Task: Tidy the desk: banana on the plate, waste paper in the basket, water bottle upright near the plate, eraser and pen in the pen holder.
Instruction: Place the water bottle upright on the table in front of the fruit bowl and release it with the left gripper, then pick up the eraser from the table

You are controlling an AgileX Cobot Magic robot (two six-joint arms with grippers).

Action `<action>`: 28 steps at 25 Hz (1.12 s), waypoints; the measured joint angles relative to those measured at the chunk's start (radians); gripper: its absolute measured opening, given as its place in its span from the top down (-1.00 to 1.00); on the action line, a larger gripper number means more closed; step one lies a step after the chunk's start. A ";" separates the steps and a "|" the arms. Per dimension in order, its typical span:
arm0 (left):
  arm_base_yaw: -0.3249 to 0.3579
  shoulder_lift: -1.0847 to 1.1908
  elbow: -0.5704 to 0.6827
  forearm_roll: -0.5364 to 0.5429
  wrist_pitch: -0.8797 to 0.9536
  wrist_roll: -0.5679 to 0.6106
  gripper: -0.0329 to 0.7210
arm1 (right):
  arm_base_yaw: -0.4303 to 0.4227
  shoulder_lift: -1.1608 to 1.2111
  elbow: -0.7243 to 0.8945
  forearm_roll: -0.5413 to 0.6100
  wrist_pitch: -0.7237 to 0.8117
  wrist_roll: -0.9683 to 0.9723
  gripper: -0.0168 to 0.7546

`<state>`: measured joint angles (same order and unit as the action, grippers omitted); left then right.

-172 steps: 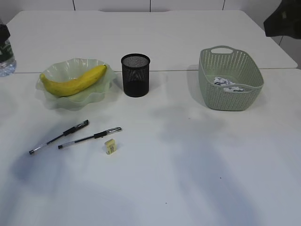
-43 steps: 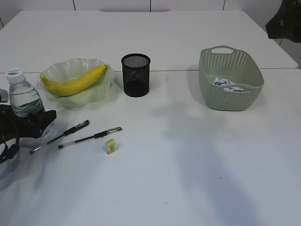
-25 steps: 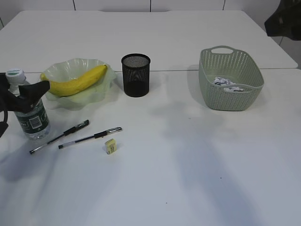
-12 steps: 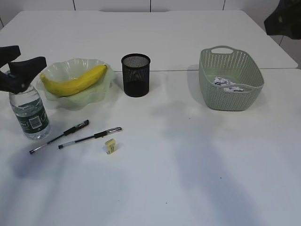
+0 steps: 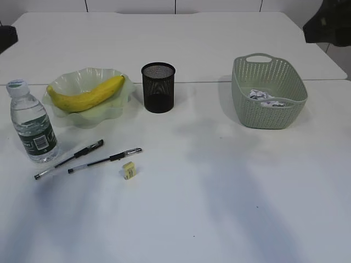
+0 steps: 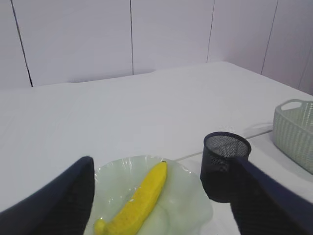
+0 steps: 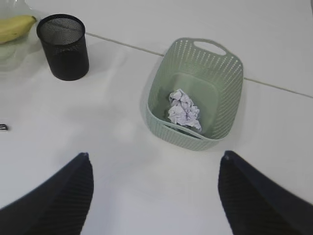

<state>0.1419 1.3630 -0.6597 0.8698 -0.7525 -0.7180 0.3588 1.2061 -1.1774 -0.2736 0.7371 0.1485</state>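
Observation:
The banana [image 5: 88, 96] lies on the pale green plate [image 5: 118, 109]; both also show in the left wrist view, the banana [image 6: 139, 200] on the plate [image 6: 190, 205]. The water bottle [image 5: 33, 125] stands upright left of the plate. Two pens [image 5: 71, 159] [image 5: 104, 160] and a small eraser [image 5: 128, 170] lie on the table in front. The black mesh pen holder [image 5: 158, 87] stands right of the plate. Crumpled paper [image 7: 183, 110] lies in the green basket [image 5: 269, 118]. My left gripper [image 6: 161, 196] is open and empty, high above the table. My right gripper [image 7: 154, 196] is open and empty, above the table in front of the basket [image 7: 161, 120].
The pen holder also shows in the left wrist view [image 6: 222, 164] and the right wrist view [image 7: 64, 46]. A seam [image 5: 219, 81] between two white tabletops runs behind the objects. The dark left arm [image 5: 6, 37] sits at the top left edge and the right arm [image 5: 329, 22] at the top right.
My left gripper set the bottle upright left of the plate, let go of it and rose up and away to the top left. The right arm barely moved.

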 joint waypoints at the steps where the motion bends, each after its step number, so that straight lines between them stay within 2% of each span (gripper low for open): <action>1: -0.001 -0.042 0.000 0.042 0.038 -0.044 -0.68 | 0.000 0.000 0.000 0.012 0.002 0.000 -0.58; 5: -0.003 -0.236 0.000 0.208 0.226 -0.282 -0.67 | 0.000 0.000 0.000 0.046 0.002 0.000 -0.58; 8: -0.003 -0.368 0.002 0.390 0.321 -0.485 -0.66 | 0.000 0.000 0.000 0.078 0.003 -0.024 -0.58; 15: -0.003 -0.554 0.004 0.890 0.299 -1.043 -0.66 | 0.000 0.000 0.000 0.196 0.003 -0.123 -0.58; 19: -0.003 -0.563 0.006 0.970 0.271 -1.223 -0.66 | 0.000 0.000 0.000 0.220 0.005 -0.136 -0.58; 28: -0.003 -0.563 0.008 0.970 0.271 -1.259 -0.66 | 0.000 0.001 0.000 0.227 0.005 -0.154 -0.57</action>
<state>0.1387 0.7997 -0.6513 1.8402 -0.4817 -1.9769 0.3588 1.2068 -1.1774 -0.0470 0.7425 -0.0053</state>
